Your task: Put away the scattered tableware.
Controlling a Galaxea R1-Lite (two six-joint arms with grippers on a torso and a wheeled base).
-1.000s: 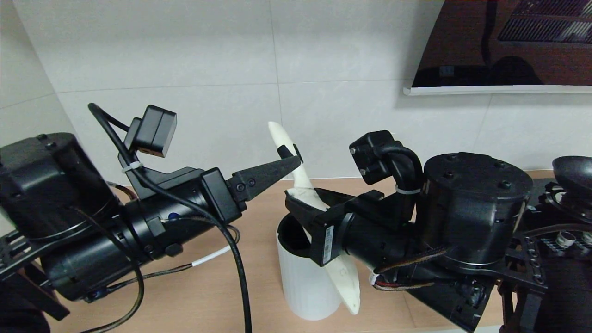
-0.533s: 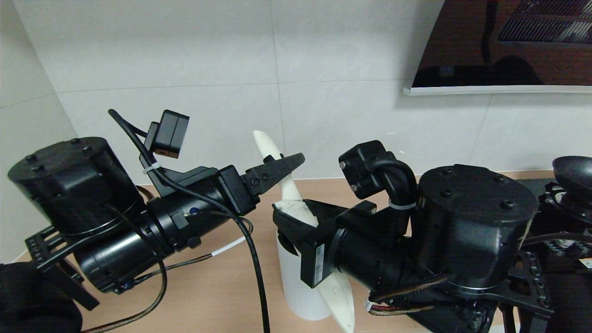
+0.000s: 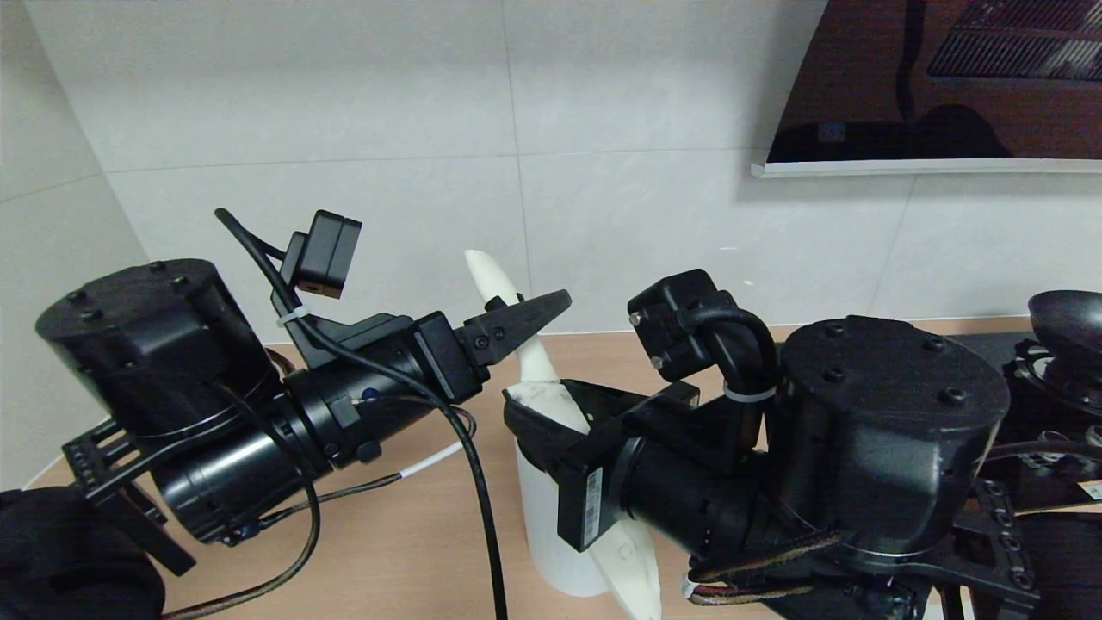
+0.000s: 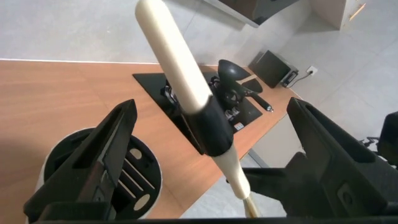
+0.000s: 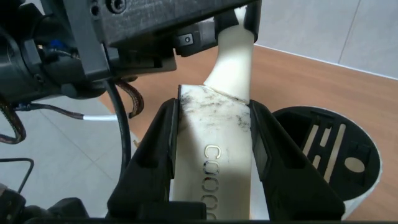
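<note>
Currently right claw [image 3: 547,405] clamping blade of white spatula [image 5: 219,112], holding it tilted close beside white utensil holder [image 3: 538,534], which is standing on wooden counter [image 3: 396,551]. Left claw [image 4: 211,109] hovering released, fingers [image 4: 99,155] spreading wide either side of spatula's upward-pointing handle.

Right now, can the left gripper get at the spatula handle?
Probably yes: the spatula handle stands between the open fingers of the left gripper, and the right gripper clamps only the blade lower down.
</note>
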